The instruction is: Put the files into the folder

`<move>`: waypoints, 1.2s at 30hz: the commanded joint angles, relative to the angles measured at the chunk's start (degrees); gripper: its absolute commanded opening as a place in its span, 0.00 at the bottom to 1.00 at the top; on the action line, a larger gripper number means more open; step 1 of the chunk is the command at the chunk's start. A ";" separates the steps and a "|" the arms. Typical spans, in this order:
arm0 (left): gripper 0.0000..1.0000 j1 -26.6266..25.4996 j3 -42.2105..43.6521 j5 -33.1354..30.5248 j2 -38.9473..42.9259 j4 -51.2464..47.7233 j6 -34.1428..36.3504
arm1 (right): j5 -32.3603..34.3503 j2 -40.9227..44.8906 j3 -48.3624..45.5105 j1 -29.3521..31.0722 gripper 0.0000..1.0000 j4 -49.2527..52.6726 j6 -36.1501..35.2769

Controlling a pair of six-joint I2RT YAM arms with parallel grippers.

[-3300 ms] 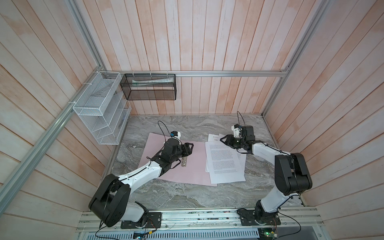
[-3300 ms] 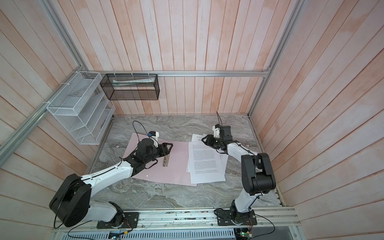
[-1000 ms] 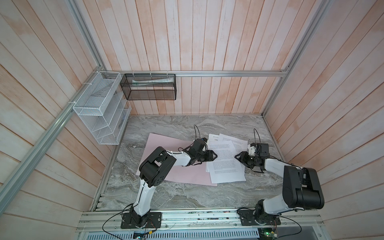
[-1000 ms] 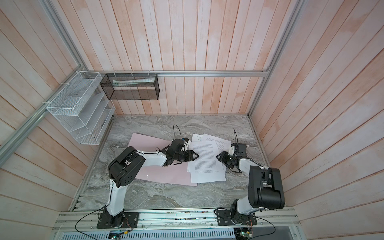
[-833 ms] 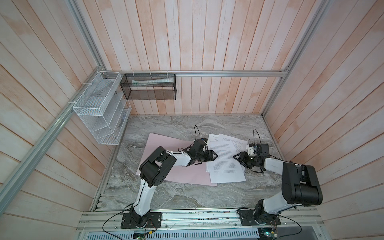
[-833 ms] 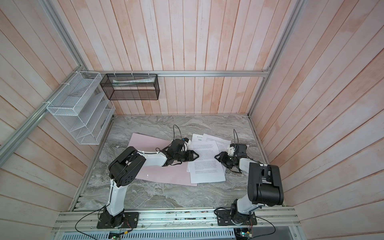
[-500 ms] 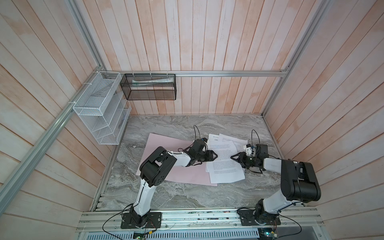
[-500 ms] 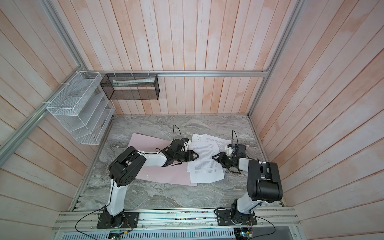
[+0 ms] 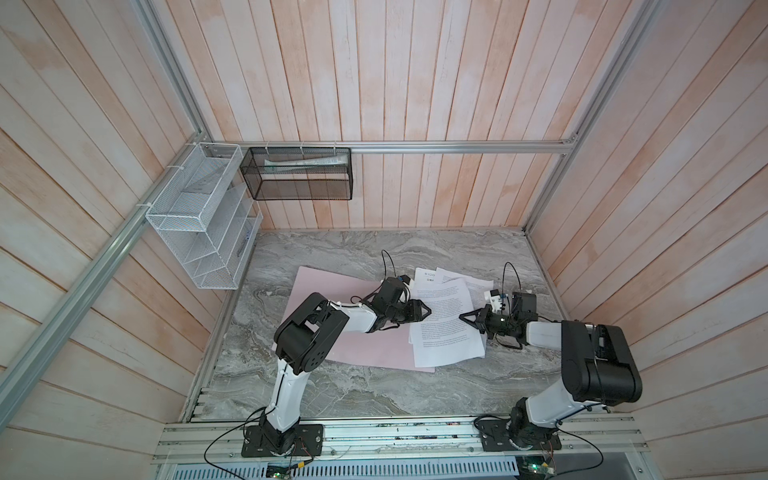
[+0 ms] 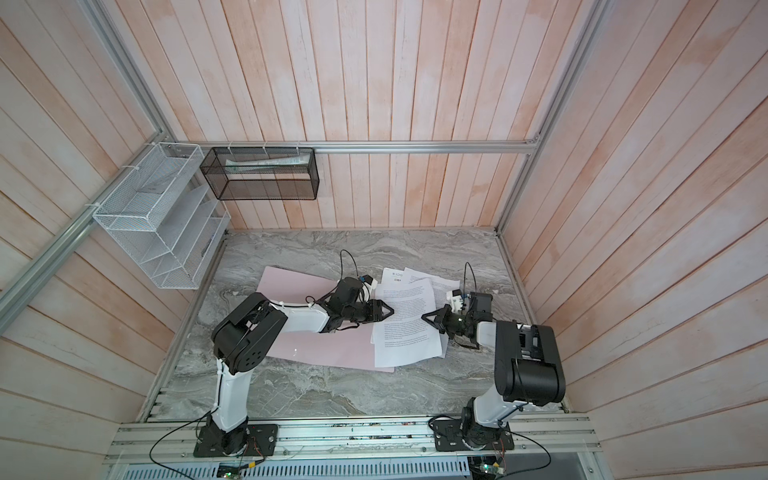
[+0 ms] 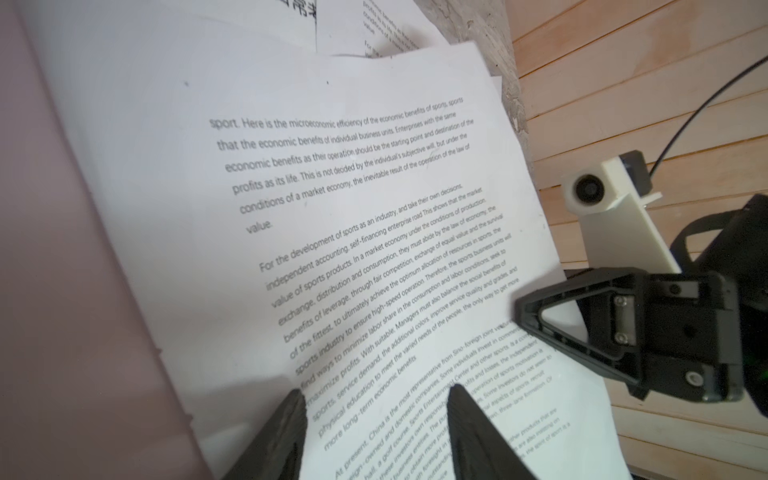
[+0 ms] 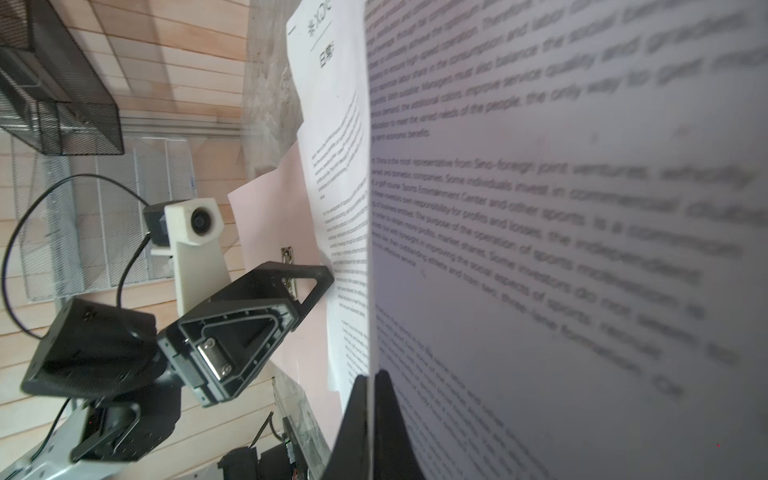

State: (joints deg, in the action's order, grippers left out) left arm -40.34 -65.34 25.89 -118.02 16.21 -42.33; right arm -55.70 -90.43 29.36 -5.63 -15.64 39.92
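Fingers [image 12: 353, 419] of the right gripper [image 12: 369, 380] are closed on one edge of the top sheet [image 11: 374, 208], presumably so that it can be drawn across the folder [image 9: 332, 303]. At the opposite edge the left gripper [image 11: 376, 399] is held apart, with nothing gripped. The files [image 9: 444, 328] are spread over the right edge of the opened folder, mostly on the table. Rolled paper [image 9: 303, 164] is kept in the black mesh basket [image 9: 299, 187]; what is in the white wire rack [image 9: 195, 216] cannot be told.

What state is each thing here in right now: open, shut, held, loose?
folder: open, lying flat.
sheets: loose, fanned pile mostly on the table to the folder's right.
top sheet: pinched at its right edge.
left gripper: open, at the sheets' left edge.
right gripper: shut on the top sheet.
black basket: hung on the rail, rolled paper inside.
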 commanded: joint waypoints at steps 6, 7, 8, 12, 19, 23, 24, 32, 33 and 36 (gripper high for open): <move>0.59 1.93 0.68 2.19 12.66 -2.10 -1.17 | -7.52 7.56 -1.41 1.37 0.00 -18.77 15.46; 0.60 2.27 1.02 2.23 13.96 -2.30 -1.26 | -7.86 8.00 -1.35 1.95 0.00 -20.79 16.92; 0.60 2.73 1.53 2.24 15.64 -2.66 -1.34 | -8.02 8.46 -1.42 2.70 0.00 -23.06 18.98; 0.60 5.12 6.04 1.53 24.00 -2.89 -2.23 | -6.24 8.81 -0.57 7.11 0.00 -33.03 29.24; 0.62 11.09 17.35 -4.33 41.35 -7.08 -2.04 | 3.35 4.96 4.97 18.24 0.00 -49.59 42.23; 0.66 18.53 24.51 -8.96 50.61 -11.51 1.10 | 6.71 -0.85 11.10 24.71 0.00 -52.41 43.04; 0.67 21.03 26.74 -10.11 52.95 -12.02 1.68 | 7.82 -2.80 12.53 26.00 0.00 -53.35 42.98; 0.77 31.10 30.47 -22.86 61.00 -23.60 7.74 | 10.48 -18.51 24.68 33.02 0.00 -55.37 40.97; 0.78 32.75 29.90 -23.65 60.58 -25.09 8.20 | 10.54 -19.94 25.71 33.51 0.00 -55.22 41.02; 0.78 38.93 28.04 -22.89 58.00 -28.15 8.86 | 10.62 -22.68 27.26 34.49 0.00 -55.34 38.47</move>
State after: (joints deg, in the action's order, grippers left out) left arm -5.85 -34.68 6.42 -58.19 -5.98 -36.51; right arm -46.19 -111.26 54.50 28.01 -68.16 80.44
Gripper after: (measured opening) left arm 0.783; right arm 0.047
